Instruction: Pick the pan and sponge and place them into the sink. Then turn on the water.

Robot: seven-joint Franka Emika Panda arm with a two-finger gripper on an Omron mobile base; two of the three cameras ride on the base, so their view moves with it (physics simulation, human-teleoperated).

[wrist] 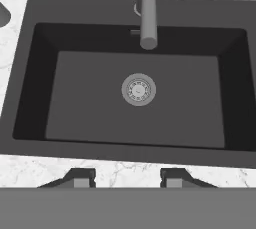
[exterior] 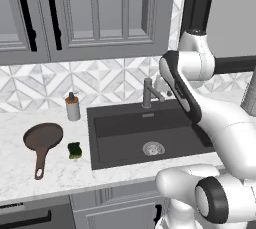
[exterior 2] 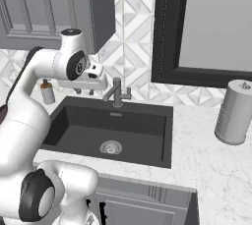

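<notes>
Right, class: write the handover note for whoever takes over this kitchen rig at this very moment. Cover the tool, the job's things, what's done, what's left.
Tool: jaws apart, holding nothing, hovering above the sink, looking down at the drain.
Pan: on the counter left of the sink, handle toward the front edge.
Sponge: on the counter between pan and sink.
Faucet: no stream from the spout.
Done: nothing yet.
Left: move pan and sponge into the sink, then turn on the water.
</notes>
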